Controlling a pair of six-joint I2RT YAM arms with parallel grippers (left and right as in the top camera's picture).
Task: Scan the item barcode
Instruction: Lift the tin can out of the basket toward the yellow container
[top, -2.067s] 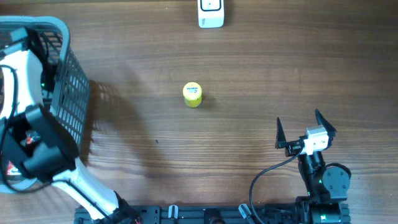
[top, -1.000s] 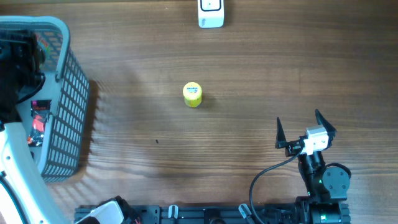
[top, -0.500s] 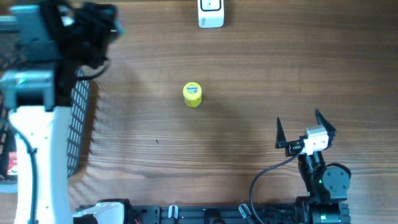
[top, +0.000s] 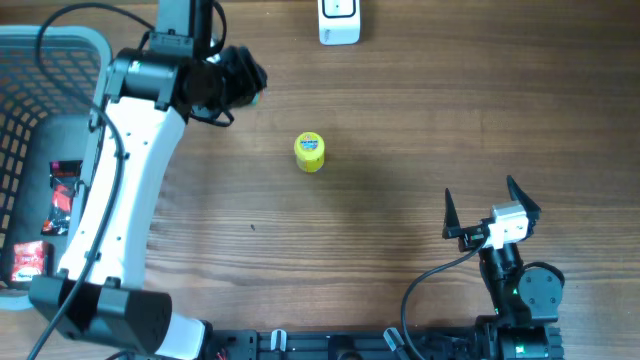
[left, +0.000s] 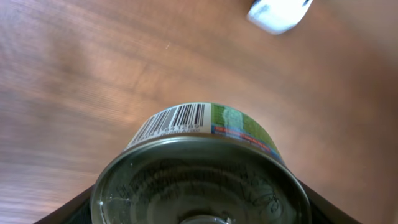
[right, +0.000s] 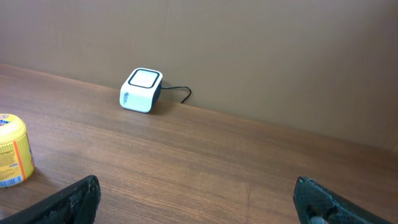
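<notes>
The left fingers (left: 67, 215) are clamped on a can (left: 199, 180), held over the bench (top: 400, 110) to the left of the scanner (top: 338, 20), its barcode (left: 173, 121) showing on the side. The right fingers (top: 449, 217) stand wide apart, empty, well apart from a yellow tub (top: 309, 152)

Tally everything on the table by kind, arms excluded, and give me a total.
Barcode scanner: 1
Tin can: 1
Yellow tub: 1
Basket: 1
Packets visible in the basket: 2
Total: 6
</notes>
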